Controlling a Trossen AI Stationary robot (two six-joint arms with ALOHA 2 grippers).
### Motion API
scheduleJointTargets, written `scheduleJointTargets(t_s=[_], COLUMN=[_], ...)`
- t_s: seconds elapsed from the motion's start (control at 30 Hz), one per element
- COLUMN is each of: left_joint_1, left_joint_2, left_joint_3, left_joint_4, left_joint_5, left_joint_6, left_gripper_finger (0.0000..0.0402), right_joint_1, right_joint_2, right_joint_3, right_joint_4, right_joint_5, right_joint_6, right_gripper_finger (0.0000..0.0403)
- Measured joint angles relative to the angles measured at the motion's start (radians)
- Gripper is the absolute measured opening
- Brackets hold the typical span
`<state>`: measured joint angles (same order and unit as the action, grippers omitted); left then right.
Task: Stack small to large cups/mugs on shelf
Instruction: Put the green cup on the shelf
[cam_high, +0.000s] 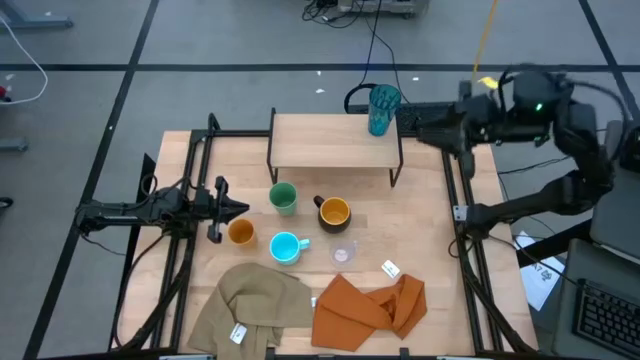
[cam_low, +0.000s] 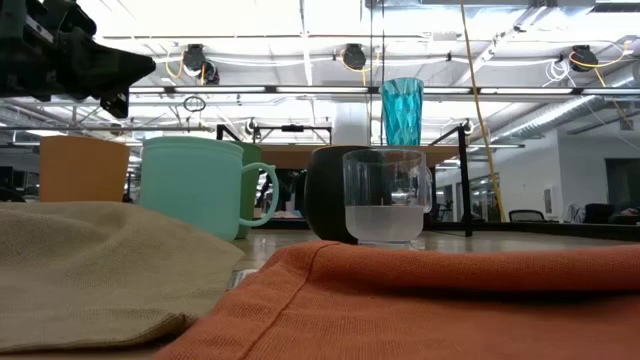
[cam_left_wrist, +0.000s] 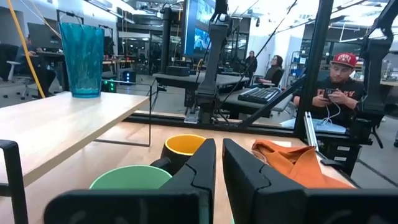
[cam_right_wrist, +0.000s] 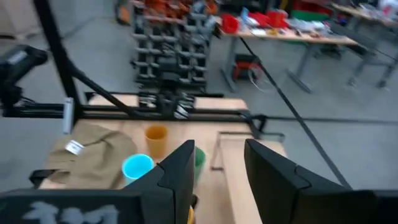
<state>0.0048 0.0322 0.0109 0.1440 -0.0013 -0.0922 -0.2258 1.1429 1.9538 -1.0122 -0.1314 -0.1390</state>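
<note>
Six cups in all. One, the teal tumbler, stands upright at the shelf's right rear corner. Five sit on the desk in front of the shelf: green cup, black mug, orange cup, blue mug, clear cup. Two cloths lie nearer: tan, orange. The left end effector, pressed together and empty, hovers beside the orange cup. The right end effector, spread and empty, hangs right of the shelf.

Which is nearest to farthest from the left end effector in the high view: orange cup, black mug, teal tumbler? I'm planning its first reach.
From the left end effector:
1. Orange cup, right beside it on the table's left.
2. Black mug, mid-table, in front of the shelf.
3. Teal tumbler, on the shelf's far right corner.
</note>
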Motion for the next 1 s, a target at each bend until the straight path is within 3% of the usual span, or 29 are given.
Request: scheduleJointTargets(t_s=[0.23, 0.33, 0.6, 0.8, 1.0], left_joint_1=[0.000, 0.000, 0.000, 0.000, 0.000], left_joint_2=[0.000, 0.000, 0.000, 0.000, 0.000], left_joint_3=[0.000, 0.000, 0.000, 0.000, 0.000], left_joint_4=[0.044, 0.044, 0.045, 0.065, 0.093], left_joint_5=[0.023, 0.054, 0.054, 0.054, 0.054], left_joint_6=[-0.027, -0.026, -0.026, -0.026, -0.024], left_gripper_finger=[0.0031, 0.0031, 0.0031, 0.0031, 0.0031], right_joint_1=[0.133, 0.152, 0.156, 0.156, 0.156], right_joint_2=[-0.196, -0.291, -0.506, -0.545, -0.518], right_joint_3=[-0.438, -0.602, -0.950, -1.173, -1.298], right_joint_4=[0.347, 0.473, 0.755, 0.956, 1.143], right_joint_5=[0.040, 0.106, 0.106, 0.100, 0.074], right_joint_6=[-0.069, -0.078, -0.031, -0.002, -0.003], right_gripper_finger=[0.0130, 0.0130, 0.0130, 0.0130, 0.0130])
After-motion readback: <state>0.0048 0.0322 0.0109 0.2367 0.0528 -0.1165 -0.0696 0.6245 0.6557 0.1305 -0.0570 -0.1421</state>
